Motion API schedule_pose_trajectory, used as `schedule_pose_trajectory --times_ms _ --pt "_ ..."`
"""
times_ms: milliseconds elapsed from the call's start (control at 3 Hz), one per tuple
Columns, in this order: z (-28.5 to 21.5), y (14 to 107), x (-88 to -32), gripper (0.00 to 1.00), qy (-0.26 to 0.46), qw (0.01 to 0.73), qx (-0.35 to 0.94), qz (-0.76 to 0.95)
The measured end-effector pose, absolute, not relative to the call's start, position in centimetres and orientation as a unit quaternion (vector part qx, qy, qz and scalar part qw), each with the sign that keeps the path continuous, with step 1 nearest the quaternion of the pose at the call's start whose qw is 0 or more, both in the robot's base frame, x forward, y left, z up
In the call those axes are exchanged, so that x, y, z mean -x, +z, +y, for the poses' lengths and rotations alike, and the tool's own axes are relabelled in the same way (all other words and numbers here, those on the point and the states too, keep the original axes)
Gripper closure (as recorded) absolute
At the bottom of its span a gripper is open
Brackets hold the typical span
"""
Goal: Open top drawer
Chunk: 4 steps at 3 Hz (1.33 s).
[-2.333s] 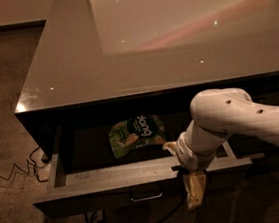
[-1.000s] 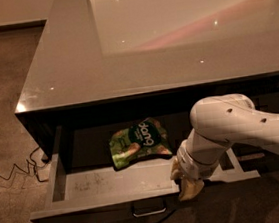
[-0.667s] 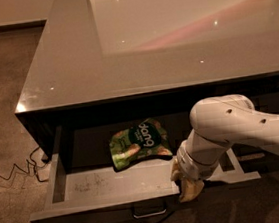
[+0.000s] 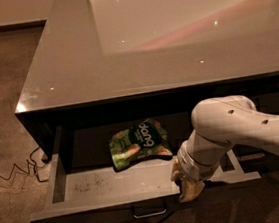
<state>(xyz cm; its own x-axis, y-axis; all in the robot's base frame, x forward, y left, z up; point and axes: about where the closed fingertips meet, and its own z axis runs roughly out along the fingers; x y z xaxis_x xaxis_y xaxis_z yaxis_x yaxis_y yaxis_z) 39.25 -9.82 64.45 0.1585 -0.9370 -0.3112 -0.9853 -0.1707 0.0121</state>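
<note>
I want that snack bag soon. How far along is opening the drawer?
Mostly done: the drawer is pulled well out, showing its floor and the snack bag. In hand: the claw sits at its front edge, right of the pull. Left: maybe slightly more travel, then withdrawing the claw.

High camera looks down, near, onto top drawer, claw lower right.

Glossy reflective bench top; top drawer inside matt grey, scuffed; snack bag shiny plastic; hand at drawer's front rim, smooth pale finish; floor rough
</note>
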Motion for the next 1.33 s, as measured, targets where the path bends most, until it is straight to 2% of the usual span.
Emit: schedule_pose_trajectory --times_ms 667,1000,1333 --pt "-9.8 64.7 -38.9 0.12 0.127 0.109 0.755 0.634" --pt "-10.0 65.5 -38.5 0.0 0.133 0.126 0.757 0.627" --pt "-10.1 66.7 -38.0 0.0 0.134 0.144 0.761 0.619"
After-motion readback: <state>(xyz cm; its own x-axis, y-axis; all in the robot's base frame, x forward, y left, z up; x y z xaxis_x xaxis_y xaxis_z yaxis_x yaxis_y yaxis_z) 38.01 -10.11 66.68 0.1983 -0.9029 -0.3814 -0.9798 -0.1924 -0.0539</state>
